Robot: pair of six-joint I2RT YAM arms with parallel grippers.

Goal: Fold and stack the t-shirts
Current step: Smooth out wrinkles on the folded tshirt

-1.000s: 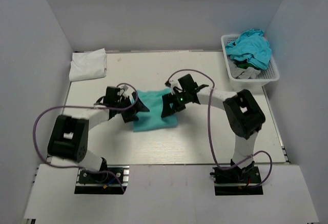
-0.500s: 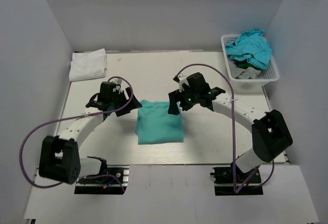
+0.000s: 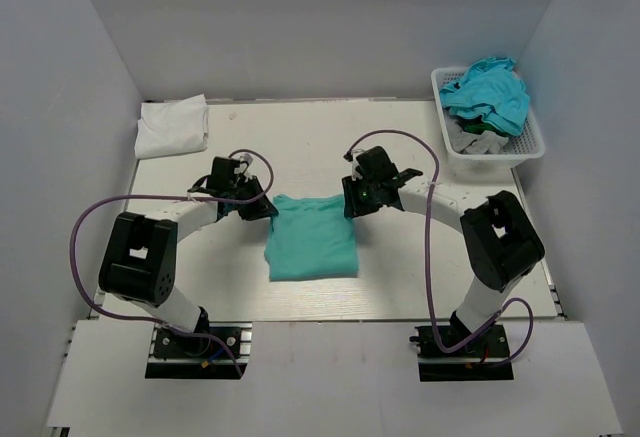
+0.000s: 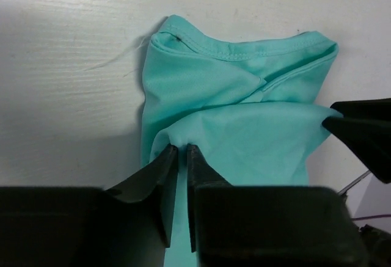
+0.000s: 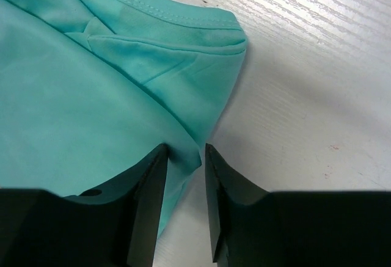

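Observation:
A mint t-shirt (image 3: 312, 242) lies folded into a rectangle at mid table, collar edge to the far side. My left gripper (image 3: 268, 210) sits at its far left corner. In the left wrist view it (image 4: 182, 148) is shut on a raised fold of the mint t-shirt (image 4: 244, 96). My right gripper (image 3: 350, 204) is at the far right corner. In the right wrist view it (image 5: 185, 151) stands partly open, and the edge of the mint t-shirt (image 5: 91, 96) lies loose between its fingers. A white t-shirt (image 3: 172, 125) lies folded at the back left.
A white lattice basket (image 3: 495, 160) stands at the back right, holding crumpled turquoise t-shirts (image 3: 487, 92). White walls close in the table (image 3: 300, 147) on three sides. Purple cables loop above both arms.
Both grippers have come in to the far corners of the mint t-shirt and narrowed from wide open. The left one has pinched a fold. The shirt lies squarer than a second ago.

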